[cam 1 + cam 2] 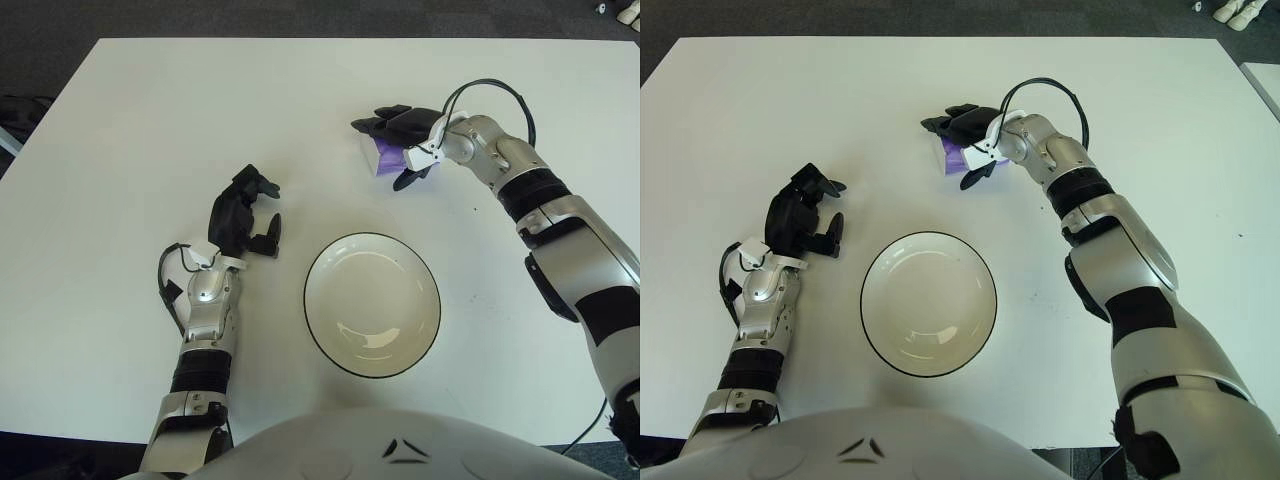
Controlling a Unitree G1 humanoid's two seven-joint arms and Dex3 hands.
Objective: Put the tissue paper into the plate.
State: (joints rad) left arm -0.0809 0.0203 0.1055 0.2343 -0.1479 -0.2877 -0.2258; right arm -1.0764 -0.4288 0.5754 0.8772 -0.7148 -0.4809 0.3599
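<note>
Tissue pack (384, 154) on white table (120, 130)

A plain indoor test room, judging by the bare white table (150, 120) on dark carpet (300, 15).

The robot's right hand (398, 135), black three-fingered on a silver forearm, reaches forward and inward from the right with its wrist bent, fingers open over a small purple tissue packet (384, 155). The left hand (243, 212), also black with a silver wrist, shows at the left, forearm pointing forward, its fingers loosely curled and holding nothing.
</note>
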